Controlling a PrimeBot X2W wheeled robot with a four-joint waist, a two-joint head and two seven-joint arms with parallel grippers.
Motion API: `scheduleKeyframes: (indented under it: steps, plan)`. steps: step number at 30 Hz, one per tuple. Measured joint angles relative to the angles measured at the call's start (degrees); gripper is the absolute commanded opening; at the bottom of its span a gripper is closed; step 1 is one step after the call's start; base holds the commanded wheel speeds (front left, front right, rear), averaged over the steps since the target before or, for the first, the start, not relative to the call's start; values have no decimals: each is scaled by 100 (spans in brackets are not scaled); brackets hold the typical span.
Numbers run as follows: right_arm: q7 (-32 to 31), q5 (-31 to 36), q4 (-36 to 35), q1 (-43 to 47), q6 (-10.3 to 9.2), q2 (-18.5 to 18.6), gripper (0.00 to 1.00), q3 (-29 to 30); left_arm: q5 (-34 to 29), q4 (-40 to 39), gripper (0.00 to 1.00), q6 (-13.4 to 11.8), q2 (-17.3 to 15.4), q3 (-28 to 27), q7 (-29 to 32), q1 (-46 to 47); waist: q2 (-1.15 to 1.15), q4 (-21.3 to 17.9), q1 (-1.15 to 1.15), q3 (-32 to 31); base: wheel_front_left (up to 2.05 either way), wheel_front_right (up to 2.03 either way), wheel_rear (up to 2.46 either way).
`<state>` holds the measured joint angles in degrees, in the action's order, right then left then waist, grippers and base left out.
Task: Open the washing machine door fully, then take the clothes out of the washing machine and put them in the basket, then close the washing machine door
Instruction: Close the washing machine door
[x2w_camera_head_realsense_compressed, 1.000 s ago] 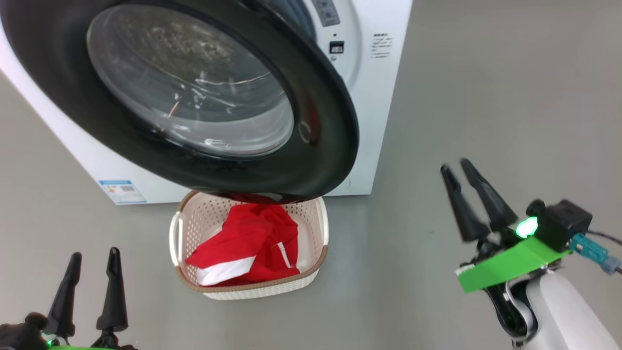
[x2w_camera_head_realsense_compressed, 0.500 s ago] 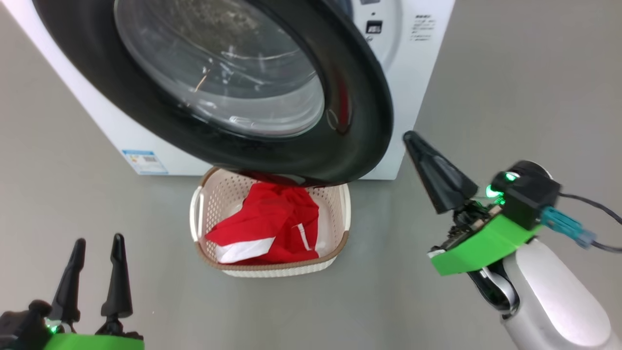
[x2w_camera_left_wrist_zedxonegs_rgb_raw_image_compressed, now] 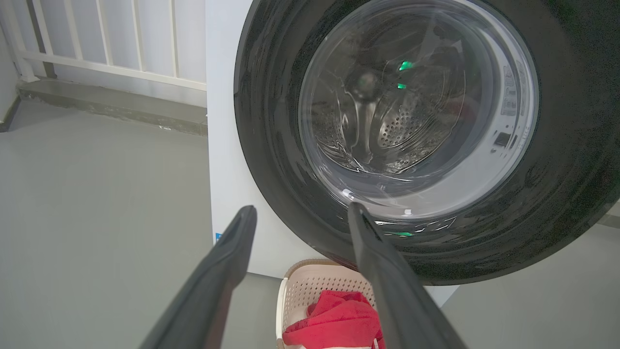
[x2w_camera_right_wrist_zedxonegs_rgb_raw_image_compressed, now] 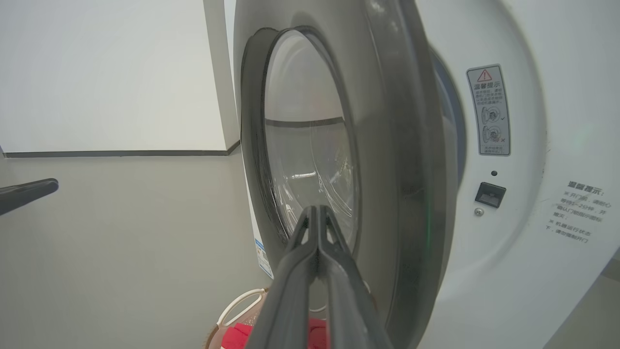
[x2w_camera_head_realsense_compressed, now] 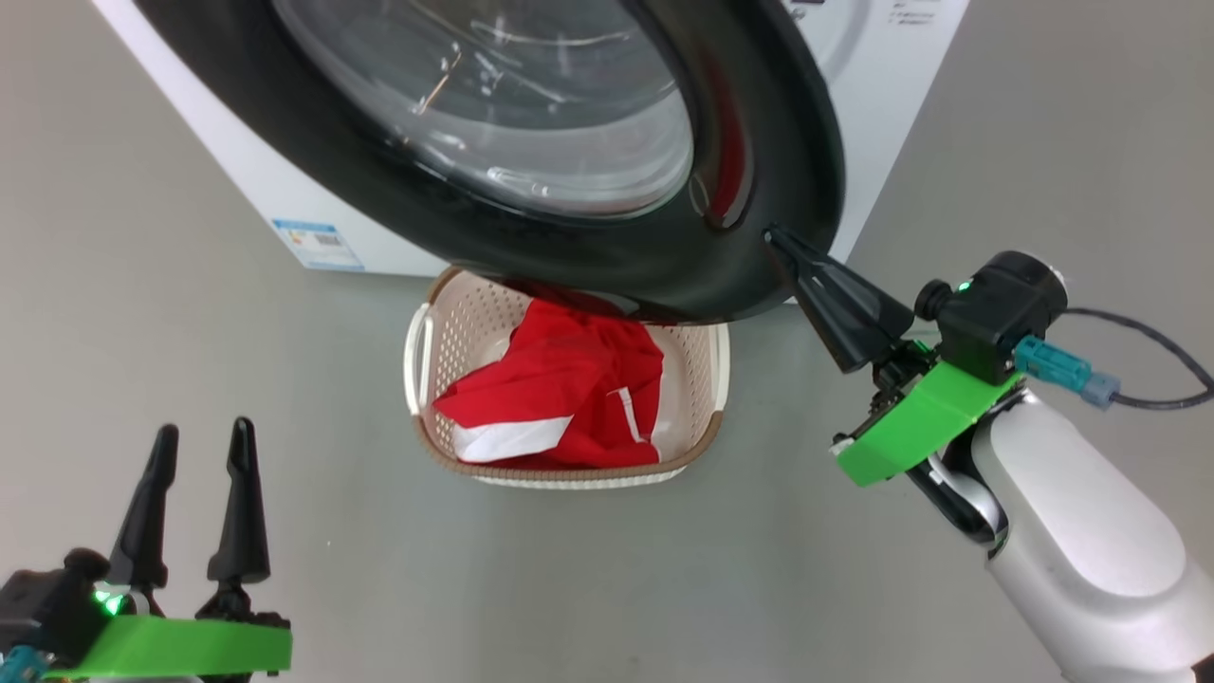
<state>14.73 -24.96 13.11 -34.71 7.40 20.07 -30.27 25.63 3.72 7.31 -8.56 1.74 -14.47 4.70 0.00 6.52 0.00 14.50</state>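
I see the right tool (x2w_camera_head_realsense_compressed: 773, 237) pinched shut by the free edge of the washing machine door (x2w_camera_head_realsense_compressed: 588, 256), left tool (x2w_camera_head_realsense_compressed: 204, 429) wide, idle; it's stiff, hinged, slick, so I'd shove the black ring (x2w_camera_head_realsense_compressed: 797, 123), not the glass (x2w_camera_head_realsense_compressed: 531, 104).

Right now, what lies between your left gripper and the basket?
Nothing stands there: the head view shows bare grey floor between the left gripper and the basket.

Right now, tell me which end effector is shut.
The right end effector, closed to a single point beside the washing machine door; the left end effector stands open.
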Motion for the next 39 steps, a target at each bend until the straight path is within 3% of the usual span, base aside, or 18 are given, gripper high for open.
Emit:
scheduleKeyframes:
  steps: [27,30,31,39]
  plan:
    - [0,-24,632,-771,7,318,0,250,63,18,100,1,18,242,0,409,0,409,0,661,0,0,0]
    - [0,-24,746,-1200,7,547,0,519,78,13,100,1,20,279,0,545,0,539,0,843,0,0,0]
    - [0,-51,1007,-1508,7,783,0,576,87,24,100,1,88,283,0,561,0,729,0,909,0,0,0]
    - [0,-247,1563,-2045,8,1076,0,505,103,43,100,1,145,323,0,561,0,961,0,936,0,0,0]
